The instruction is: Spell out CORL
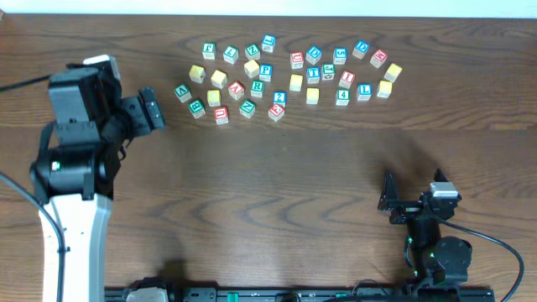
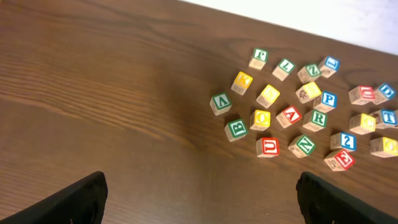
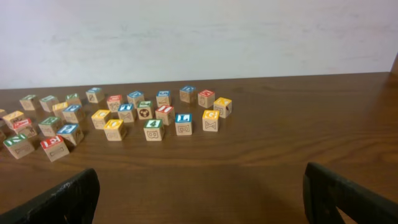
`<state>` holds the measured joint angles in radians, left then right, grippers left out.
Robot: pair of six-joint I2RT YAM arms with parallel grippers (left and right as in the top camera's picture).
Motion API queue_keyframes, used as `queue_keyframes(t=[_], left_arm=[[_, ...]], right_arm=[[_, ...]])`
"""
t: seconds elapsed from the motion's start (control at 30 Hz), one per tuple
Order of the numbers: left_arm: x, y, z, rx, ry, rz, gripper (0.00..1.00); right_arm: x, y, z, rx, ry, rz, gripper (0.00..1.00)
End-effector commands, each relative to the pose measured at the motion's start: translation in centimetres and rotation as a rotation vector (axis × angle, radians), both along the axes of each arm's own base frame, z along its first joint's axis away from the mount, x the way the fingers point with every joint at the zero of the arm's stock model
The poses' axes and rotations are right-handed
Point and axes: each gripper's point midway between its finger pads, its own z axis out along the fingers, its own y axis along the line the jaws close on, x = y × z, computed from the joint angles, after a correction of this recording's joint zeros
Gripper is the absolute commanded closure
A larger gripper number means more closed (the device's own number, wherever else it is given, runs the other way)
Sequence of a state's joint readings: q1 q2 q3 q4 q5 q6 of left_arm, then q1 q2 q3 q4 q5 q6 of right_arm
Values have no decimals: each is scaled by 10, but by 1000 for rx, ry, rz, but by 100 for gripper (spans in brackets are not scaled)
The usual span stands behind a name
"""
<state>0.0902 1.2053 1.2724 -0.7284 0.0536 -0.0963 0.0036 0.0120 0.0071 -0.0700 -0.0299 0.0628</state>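
Wooden letter blocks [image 1: 296, 82] lie scattered loose on the brown table [image 1: 268, 184].

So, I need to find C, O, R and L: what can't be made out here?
Overhead: letters on the small wooden alphabet blocks are too small to read.
Left wrist: the right-hand blocks are cut off by the edge.
Right wrist: far-left blocks are cropped; low angle and blur hide letters.

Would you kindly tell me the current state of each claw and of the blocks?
left claw, open, holding nothing.
right claw, open, holding nothing.
letter blocks, scattered loose on the table, none stacked, CORL not yet spelled.
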Motion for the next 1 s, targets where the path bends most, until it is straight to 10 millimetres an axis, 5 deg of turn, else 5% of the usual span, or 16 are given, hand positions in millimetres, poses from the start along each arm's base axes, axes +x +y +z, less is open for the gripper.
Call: queue_keyframes(t=[0.0, 0.5, 0.97], left_arm=[[6, 1, 4, 4, -4, -12, 4], [3, 0, 0, 2, 16, -11, 4], [4, 0, 1, 2, 12, -12, 2]], right_arm=[[0, -1, 0, -11, 0, -2, 1], [0, -1, 0, -11, -4, -1, 1], [0, -1, 62, -9, -155, -2, 1]])
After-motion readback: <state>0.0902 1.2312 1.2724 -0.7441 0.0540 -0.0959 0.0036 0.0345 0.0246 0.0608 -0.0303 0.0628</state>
